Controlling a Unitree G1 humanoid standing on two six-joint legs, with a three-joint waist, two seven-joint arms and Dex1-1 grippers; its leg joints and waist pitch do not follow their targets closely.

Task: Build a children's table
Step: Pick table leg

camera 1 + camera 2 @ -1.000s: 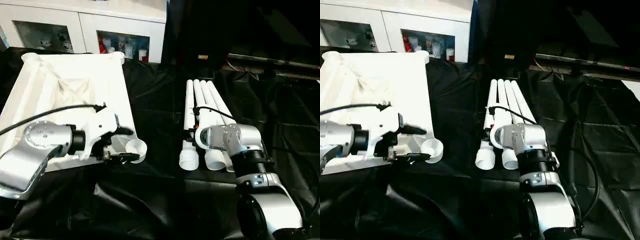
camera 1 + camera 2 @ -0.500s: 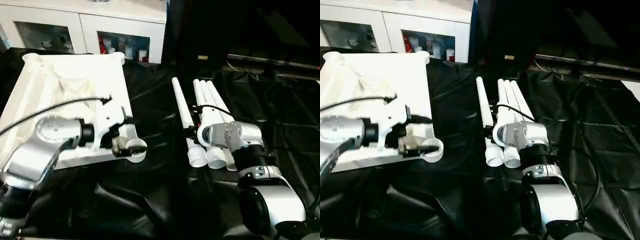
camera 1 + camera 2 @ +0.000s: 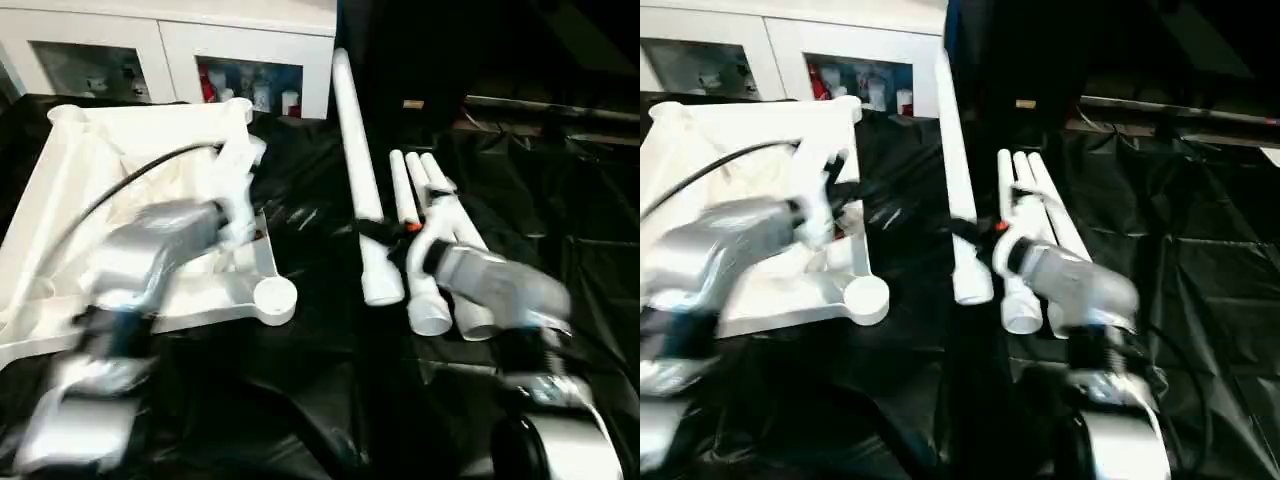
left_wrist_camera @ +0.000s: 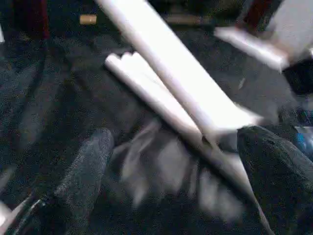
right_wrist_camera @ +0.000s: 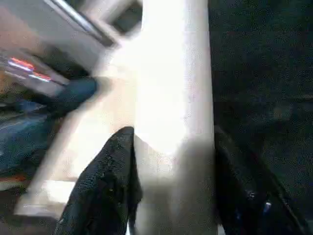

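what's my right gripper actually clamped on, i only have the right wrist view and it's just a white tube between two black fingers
Observer: One of the table legs, the lifted leg; the right gripper holds it near its wide lower end, and it tilts up away from the other legs lying on the black cloth.
Operator: where's the tabletop from there
Observer: The tabletop lies ribbed side up on the robot's left, nearest corner socket empty.
Operator: and the left gripper
Observer: The left gripper is open, holding nothing, facing the legs.
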